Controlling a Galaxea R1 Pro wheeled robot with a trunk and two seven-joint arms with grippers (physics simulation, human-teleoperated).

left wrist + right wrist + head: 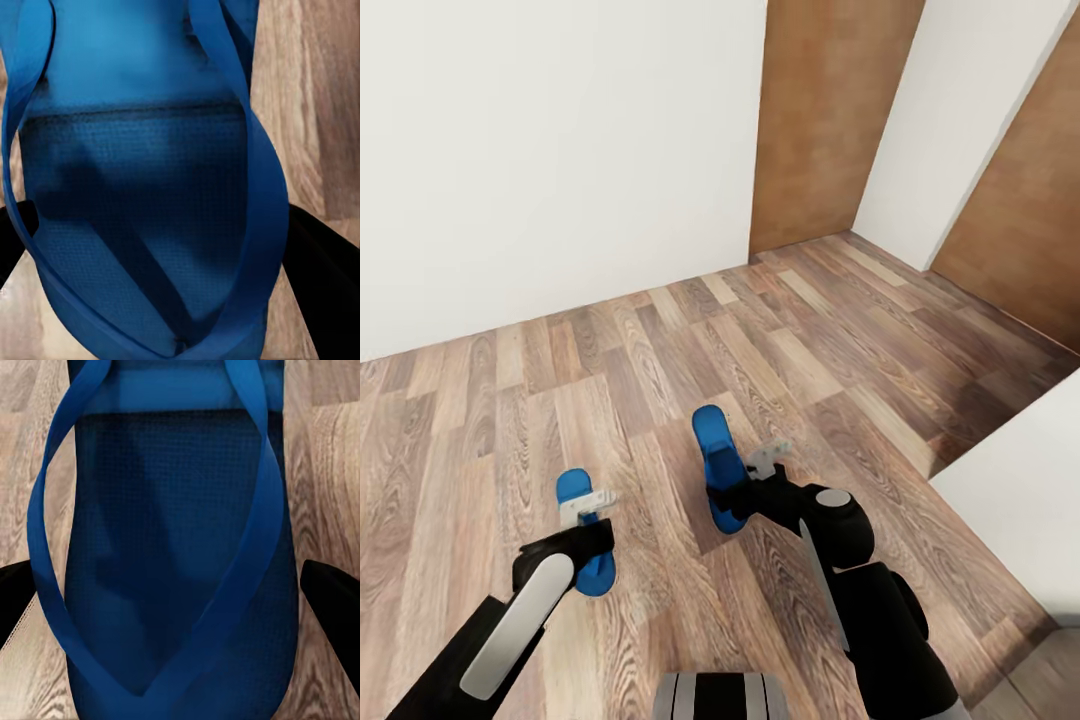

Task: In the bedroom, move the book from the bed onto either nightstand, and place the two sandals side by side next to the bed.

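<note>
Two blue sandals at the grippers, wooden floor [660, 350] beneath, below the head camera: left sandal [582, 545] under the left gripper [588, 507], right sandal [718, 470] under the right gripper [765, 462]; well apart from each other, white wall corner [1015, 500] off to the right. Long axes roughly parallel, running away from the robot toward the white wall [550, 150], the right one lying farther forward. Toe-post junction of the straps nearest each wrist camera (left [180, 341]; right [150, 686]), straps spreading away from it. Likely light, flexible foam with a textured footbed; thin straps soft and apt to bend, so best taken across the sole edges at mid-length rather than by a strap. Dark fingers [330, 592] straddling each sole at both sides, jaws wide; whether touching or already clamped, impossible to tell
</note>
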